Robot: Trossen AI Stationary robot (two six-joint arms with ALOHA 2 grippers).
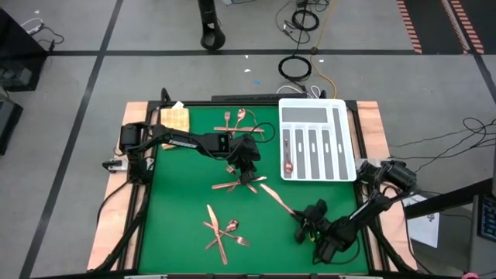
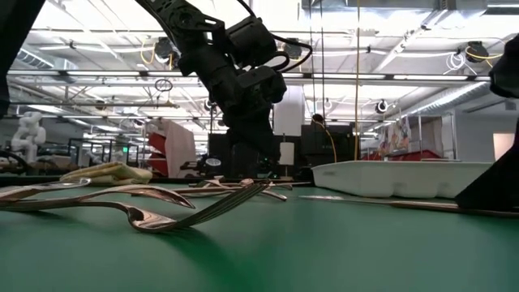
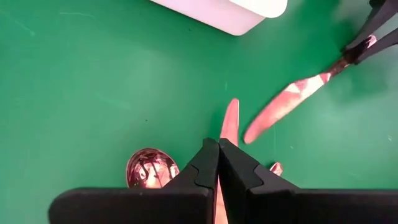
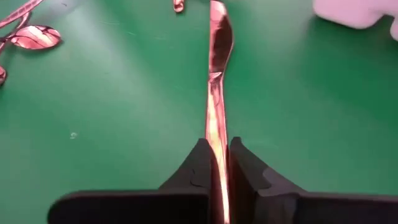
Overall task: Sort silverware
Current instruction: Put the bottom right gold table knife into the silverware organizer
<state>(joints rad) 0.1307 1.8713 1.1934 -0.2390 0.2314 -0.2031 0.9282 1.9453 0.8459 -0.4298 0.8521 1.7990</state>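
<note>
I see the divided tray (image 1: 318, 139) at the table's (image 1: 178, 232) far right, one piece of silverware (image 1: 287, 155) in its leftmost compartment. A cloth (image 1: 175, 118) sits at the far left corner. Loose cutlery lies far-centre (image 1: 240, 118), mid-table (image 1: 236, 183) under my left gripper (image 1: 248, 172), and near-left (image 1: 221, 230). A knife (image 1: 277, 197) lies between tray and my right gripper (image 1: 304, 222), handle between its fingers.

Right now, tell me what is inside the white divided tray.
The white divided tray holds one copper piece, seemingly a spoon, in its leftmost long slot. The other long slots and the top compartment look empty from above. In the low view its wall hides the contents.
</note>
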